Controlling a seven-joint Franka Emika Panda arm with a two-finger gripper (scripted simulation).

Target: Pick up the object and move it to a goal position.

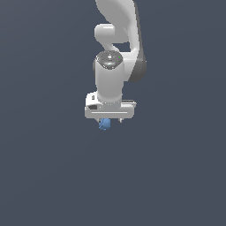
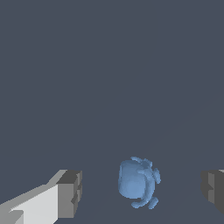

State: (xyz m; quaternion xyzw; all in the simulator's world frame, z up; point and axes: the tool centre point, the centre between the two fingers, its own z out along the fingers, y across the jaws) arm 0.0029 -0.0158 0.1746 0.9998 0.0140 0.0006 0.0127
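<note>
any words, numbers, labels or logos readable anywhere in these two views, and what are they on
None: no readable text shows in either view.
The blue object is plain, with no label.
The white arm and the pincer show no brand or number; the small dark patch on the pincer body in the exterior view is too small to read as anything.
The grey background is blank.

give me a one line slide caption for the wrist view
Wrist view: open gripper straddling the small blue lumpy object, fingers clear of it on both sides.
</note>
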